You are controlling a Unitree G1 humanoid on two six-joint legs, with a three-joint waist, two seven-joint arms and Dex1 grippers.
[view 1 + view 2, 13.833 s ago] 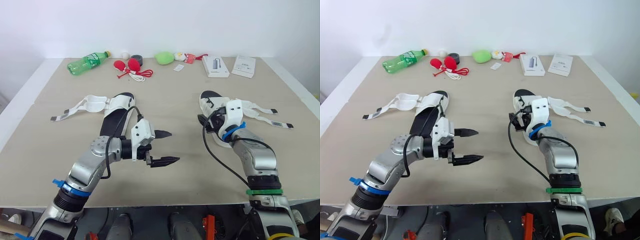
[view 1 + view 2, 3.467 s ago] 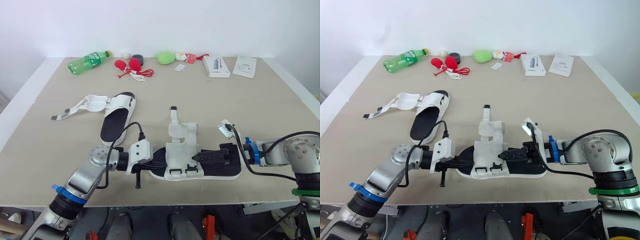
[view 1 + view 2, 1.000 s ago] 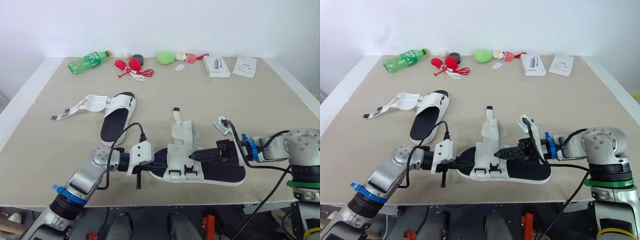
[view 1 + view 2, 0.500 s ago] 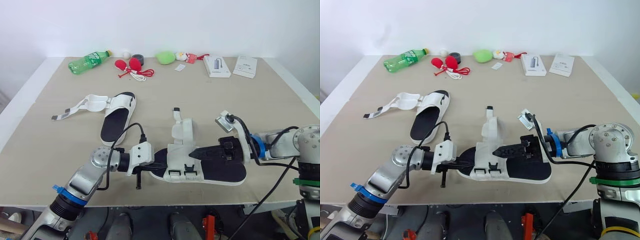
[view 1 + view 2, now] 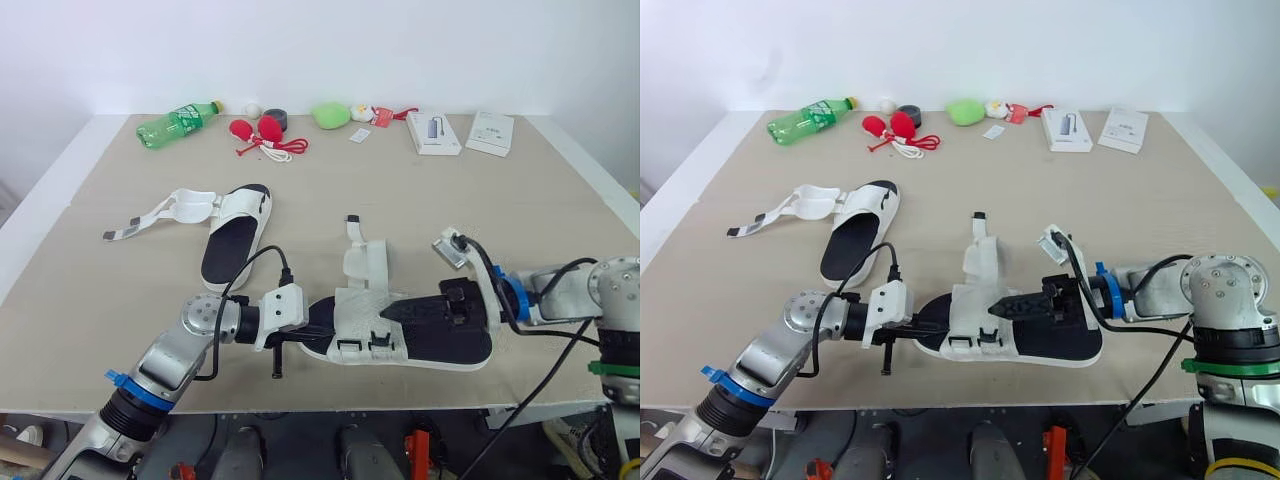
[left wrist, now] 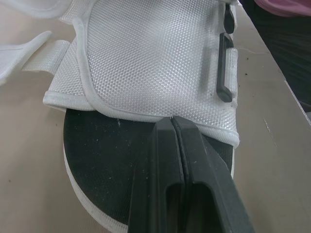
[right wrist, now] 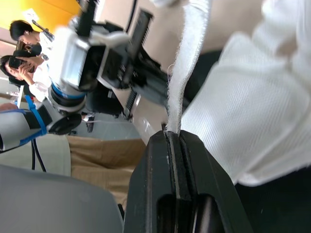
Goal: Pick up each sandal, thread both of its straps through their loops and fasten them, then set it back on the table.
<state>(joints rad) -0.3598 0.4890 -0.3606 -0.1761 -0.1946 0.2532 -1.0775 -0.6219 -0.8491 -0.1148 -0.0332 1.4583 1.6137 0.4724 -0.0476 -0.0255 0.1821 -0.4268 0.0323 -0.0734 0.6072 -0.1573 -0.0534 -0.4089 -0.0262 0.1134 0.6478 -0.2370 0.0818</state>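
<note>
One sandal (image 5: 440,345), black sole with a white mesh upper (image 5: 360,315), lies near the table's front edge. My left gripper (image 5: 322,325) is shut and its tips (image 6: 171,120) rest on the footbed at the toe, touching the upper's edge. From the heel side, my right gripper (image 5: 392,313) is shut on a white strap (image 7: 187,73) of this sandal. Another strap (image 5: 362,255) with a black tip lies on the table behind the upper. The second sandal (image 5: 235,235) lies at the left, its straps (image 5: 150,215) undone and spread out to the left.
Along the far edge lie a green bottle (image 5: 177,122), red items with a white cord (image 5: 262,135), a tape roll (image 5: 275,118), a green lump (image 5: 328,115) and two white boxes (image 5: 433,132) (image 5: 489,132). The front edge runs just below the held sandal.
My right wrist rose a little with the strap and is still raised. The left gripper has come down and the sandal has moved from the right side to the middle.
</note>
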